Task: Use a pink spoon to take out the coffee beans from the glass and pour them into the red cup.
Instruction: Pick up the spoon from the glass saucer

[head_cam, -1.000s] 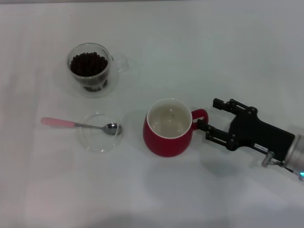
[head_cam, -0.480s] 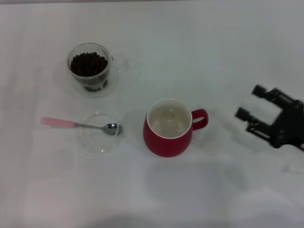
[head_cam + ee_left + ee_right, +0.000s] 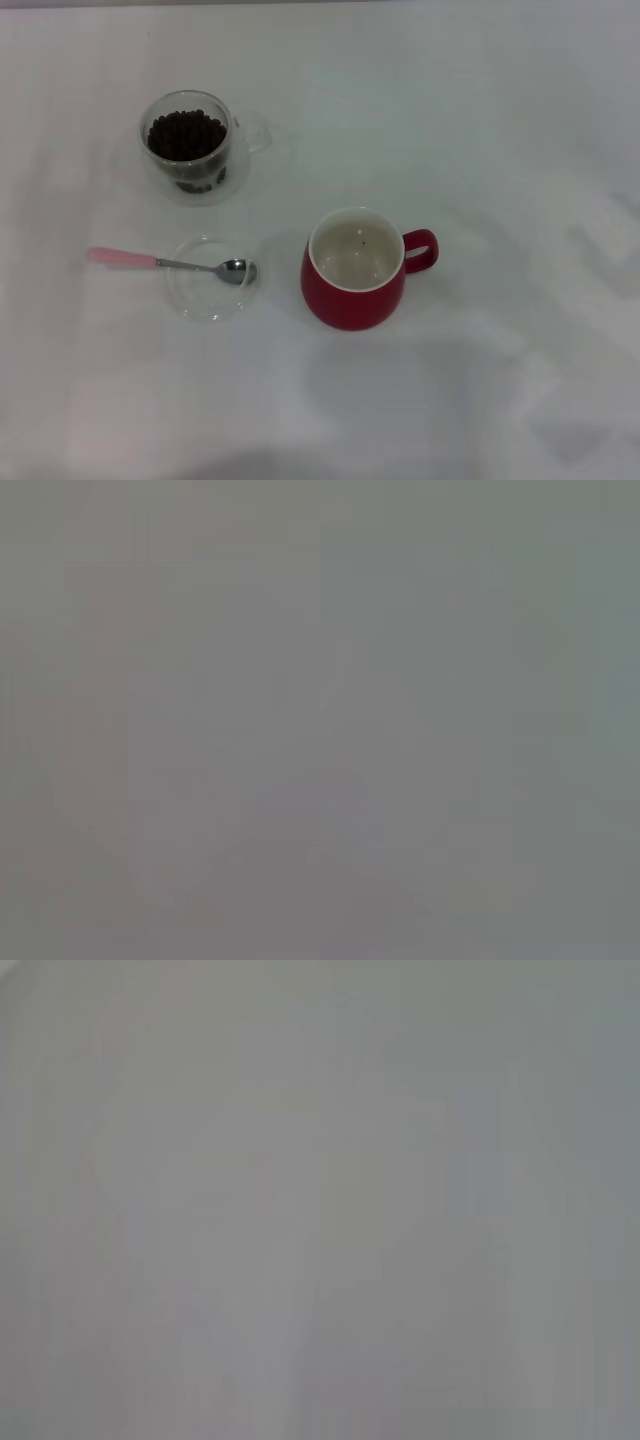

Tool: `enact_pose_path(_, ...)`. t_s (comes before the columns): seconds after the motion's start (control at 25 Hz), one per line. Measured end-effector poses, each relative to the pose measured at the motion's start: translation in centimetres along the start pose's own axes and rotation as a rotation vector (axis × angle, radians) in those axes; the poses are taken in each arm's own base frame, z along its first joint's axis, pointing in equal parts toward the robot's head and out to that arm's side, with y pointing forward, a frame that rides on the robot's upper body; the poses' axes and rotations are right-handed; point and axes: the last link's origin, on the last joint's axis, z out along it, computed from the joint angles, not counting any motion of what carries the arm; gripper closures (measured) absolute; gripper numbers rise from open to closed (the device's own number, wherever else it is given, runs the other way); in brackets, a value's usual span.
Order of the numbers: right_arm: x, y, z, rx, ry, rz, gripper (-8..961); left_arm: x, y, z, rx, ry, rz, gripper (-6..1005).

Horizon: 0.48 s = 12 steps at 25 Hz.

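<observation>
On the table, no gripper is in view, so the state of either pair of jaws cannot be told; both wrist views show only blank grey. Nothing is held. Spoon lies at 9 o'clock from the red cup, its bowl resting over a shallow dish. Glass, at 10 o'clock from the cup, holds the beans. Risks: the handle lies flat and thin, so a pinch may slip; the dish may shift; beans may spill in transit.
</observation>
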Motion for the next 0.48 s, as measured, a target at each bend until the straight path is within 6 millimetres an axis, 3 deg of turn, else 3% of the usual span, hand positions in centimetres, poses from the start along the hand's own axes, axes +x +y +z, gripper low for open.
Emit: enact_pose_path(0.48, -1.6, -2.6, -0.2, 0.198, -0.109, -0.093, 187, -0.1, 2.2, -2.1, 0.020, 0.002, -0.200, 375)
